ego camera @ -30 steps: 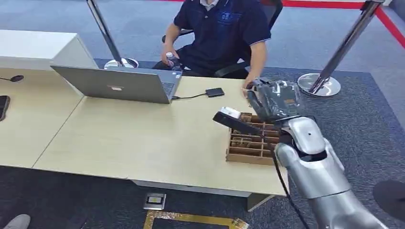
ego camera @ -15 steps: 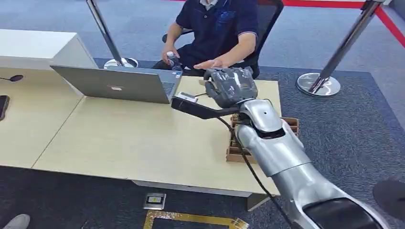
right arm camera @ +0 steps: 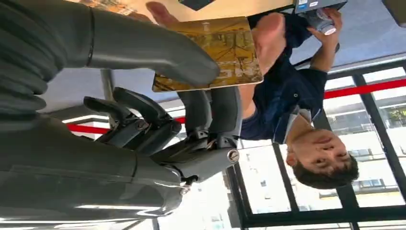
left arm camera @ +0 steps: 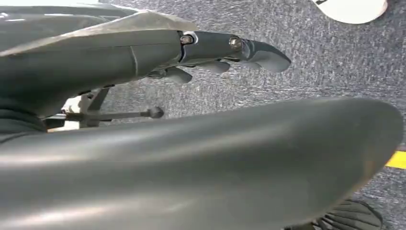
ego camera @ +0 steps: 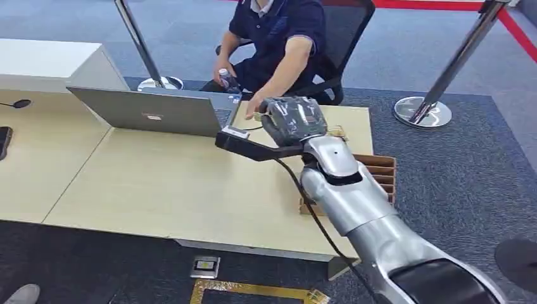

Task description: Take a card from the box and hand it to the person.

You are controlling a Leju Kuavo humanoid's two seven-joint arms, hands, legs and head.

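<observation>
So the right robot hand (ego camera: 292, 119) has the card (right arm camera: 210, 52) pinched between thumb and fingers; it's yellowish-tan with darker line art, text too small to read. The person's hand (right arm camera: 268, 36) is right at the card's far edge. Behind the arm sits the brown cardboard box (ego camera: 380, 170) on the desk (ego camera: 164, 183), its dividers showing. The left robot hand (left arm camera: 225, 52) hangs over carpet, fingers loose and holding nothing.

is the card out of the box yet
Out: the right hand pinches the card in the air beside the person's hand.
</observation>
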